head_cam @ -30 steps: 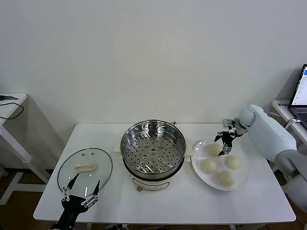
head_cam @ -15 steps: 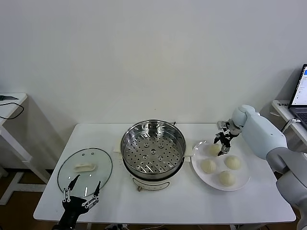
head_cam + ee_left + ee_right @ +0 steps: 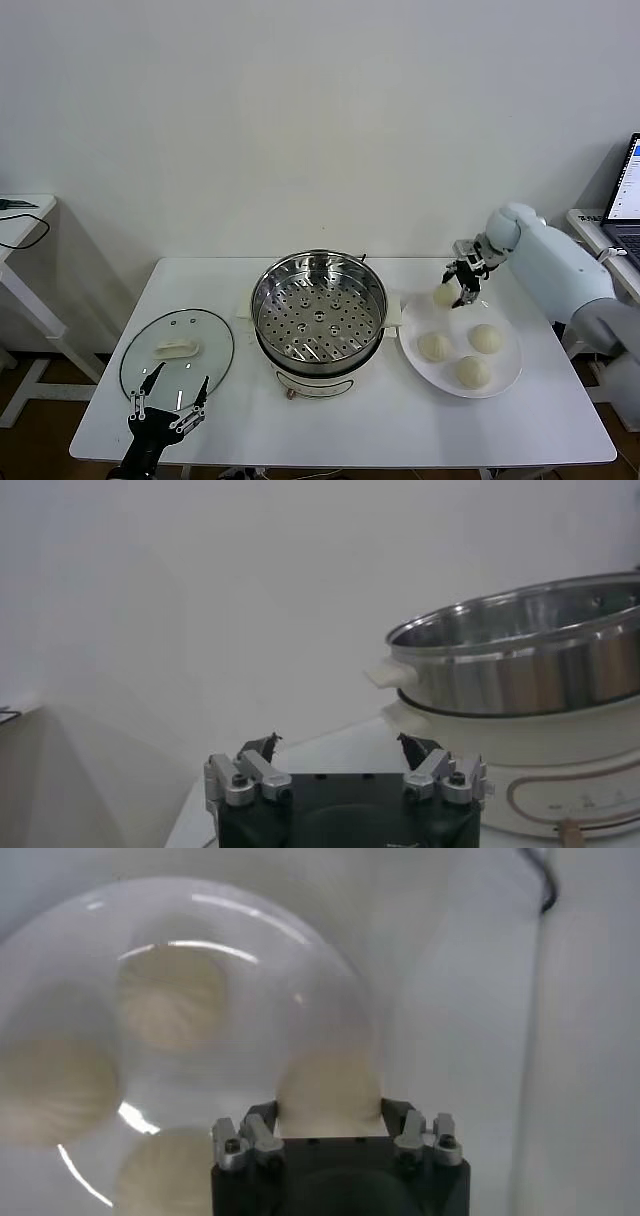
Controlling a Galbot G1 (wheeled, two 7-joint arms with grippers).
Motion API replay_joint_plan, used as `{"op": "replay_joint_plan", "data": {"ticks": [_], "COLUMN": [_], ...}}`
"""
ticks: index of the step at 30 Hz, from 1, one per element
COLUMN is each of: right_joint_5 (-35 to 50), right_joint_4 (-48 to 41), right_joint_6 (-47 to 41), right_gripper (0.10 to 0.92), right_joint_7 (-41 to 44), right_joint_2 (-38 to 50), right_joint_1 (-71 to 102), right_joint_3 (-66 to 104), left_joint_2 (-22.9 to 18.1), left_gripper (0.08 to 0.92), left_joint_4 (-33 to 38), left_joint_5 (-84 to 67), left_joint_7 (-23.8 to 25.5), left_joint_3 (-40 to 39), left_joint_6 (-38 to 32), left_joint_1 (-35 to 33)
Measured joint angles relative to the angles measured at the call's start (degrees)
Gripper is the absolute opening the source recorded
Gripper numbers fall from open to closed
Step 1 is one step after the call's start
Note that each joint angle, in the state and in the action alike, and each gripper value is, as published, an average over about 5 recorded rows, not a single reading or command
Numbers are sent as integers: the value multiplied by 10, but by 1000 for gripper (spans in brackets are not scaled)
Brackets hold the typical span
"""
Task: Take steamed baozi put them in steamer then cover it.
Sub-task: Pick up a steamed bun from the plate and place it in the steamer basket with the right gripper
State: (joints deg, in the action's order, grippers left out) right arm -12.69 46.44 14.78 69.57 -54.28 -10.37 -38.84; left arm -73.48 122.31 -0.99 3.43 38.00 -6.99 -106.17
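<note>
— How's my light on the head view?

— Bright and even. I see only soft shadows on the table [image 3: 90, 420], and small highlights on the steamer [image 3: 318, 312] rim.

— And my right wrist view?

— Blurred. The plate [image 3: 330, 978] and baozi [image 3: 170, 996] are out of focus, with glare streaks at ten and twelve o'clock.

— Left wrist?

— Dimmer, greyish; steamer [image 3: 520, 660] at three o'clock slightly soft.

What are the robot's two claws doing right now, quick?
Left end effector: open, holding nothing, near the table's front edge by the cover.
Right end effector: shut on a baozi, lifted above the plate.
</note>
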Motion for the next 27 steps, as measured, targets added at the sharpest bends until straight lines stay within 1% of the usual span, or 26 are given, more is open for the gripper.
{"op": "replay_joint_plan", "data": {"ticks": [7,14,20,27], "right_joint_5": [34,42,26,-11], "right_joint_4": [105,174,197,190], "right_joint_6": [80,145,186,221], "right_gripper": [704,704,704,704], "right_joint_7": [4,10,15,15], "right_joint_2": [-4,-42,-82,-132], "right_joint_1": [-87,-148,-161,-146], "right_joint_3": [-67,-118,-142,-155], "left_joint_2": [0,-2,-3,-3], "left_gripper": [823,823,823,823], "left_joint_4": [6,9,9,10], "left_joint_5": [1,3,5,6], "left_joint_7": [-1,-3,-6,-9], "left_joint_3": [-4,-3,-3,-4], "left_joint_6": [0,-4,-8,-10], "left_joint_1": [-2,-6,-7,-7]}}
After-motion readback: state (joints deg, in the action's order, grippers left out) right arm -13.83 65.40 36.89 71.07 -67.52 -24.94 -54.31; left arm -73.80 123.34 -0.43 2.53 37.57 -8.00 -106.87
